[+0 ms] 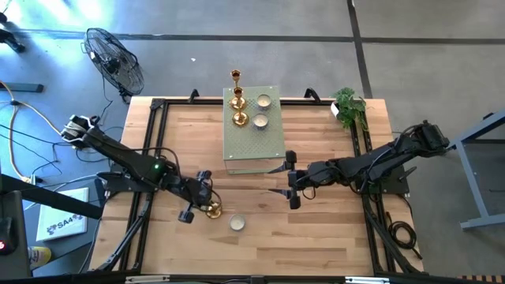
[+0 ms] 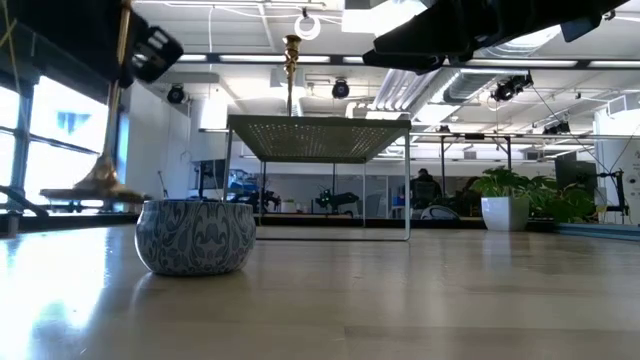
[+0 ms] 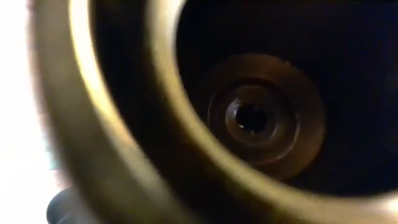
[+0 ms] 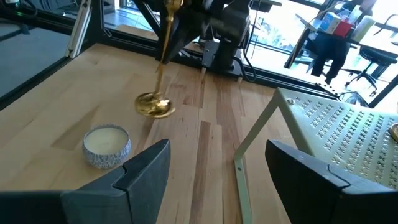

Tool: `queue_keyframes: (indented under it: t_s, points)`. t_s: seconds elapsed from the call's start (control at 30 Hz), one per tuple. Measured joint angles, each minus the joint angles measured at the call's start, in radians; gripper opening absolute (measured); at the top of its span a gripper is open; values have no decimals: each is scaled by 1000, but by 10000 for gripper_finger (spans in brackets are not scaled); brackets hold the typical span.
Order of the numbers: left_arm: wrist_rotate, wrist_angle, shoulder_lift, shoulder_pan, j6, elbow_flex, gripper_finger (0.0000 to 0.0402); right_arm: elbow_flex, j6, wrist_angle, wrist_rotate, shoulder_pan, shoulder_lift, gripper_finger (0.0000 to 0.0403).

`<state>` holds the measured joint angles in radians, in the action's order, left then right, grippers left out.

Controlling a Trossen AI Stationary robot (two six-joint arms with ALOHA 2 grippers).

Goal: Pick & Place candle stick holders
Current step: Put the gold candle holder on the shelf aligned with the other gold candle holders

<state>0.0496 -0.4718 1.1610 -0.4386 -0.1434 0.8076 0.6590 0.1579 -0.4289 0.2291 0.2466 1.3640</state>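
Note:
My left gripper (image 1: 199,199) is shut on a gold candle stick holder (image 4: 155,103) over the near left part of the table; its base also shows in the low view (image 2: 100,183). A low cream cup with a patterned wall (image 1: 237,223) (image 2: 195,235) (image 4: 107,144) stands on the table just beside it. Two more gold holders (image 1: 239,117) (image 1: 237,96) and two cream cups (image 1: 263,101) (image 1: 260,120) stand on the pale green perforated slab (image 1: 254,142). My right gripper (image 1: 290,180) (image 4: 217,155) is open and empty near the slab's near right corner. My left gripper holds the gold holder by the top end of its slim stem (image 4: 166,22). The fingers come from above, slanting in from the table's left. The holder hangs below them, slightly tilted, its round base (image 4: 155,104) down and a little above the table. The gripper's body hides the exact hold.
The green slab stands raised on thin legs (image 2: 408,190) at the far middle of the table. A potted plant (image 1: 349,106) (image 2: 510,195) stands at the far right corner. A fan (image 1: 114,59) stands on the floor beyond the far left corner.

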Motion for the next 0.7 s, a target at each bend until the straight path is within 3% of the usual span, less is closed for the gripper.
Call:
queue_keyframes:
  t_s: [0.47, 0.7]
  points:
    - [266, -382, 0, 5, 341, 409, 7, 0, -1, 0, 0, 0, 0, 259]
    - [274, -466, 0, 136, 522, 578, 7, 0, -4, 0, 0, 0, 0, 259]
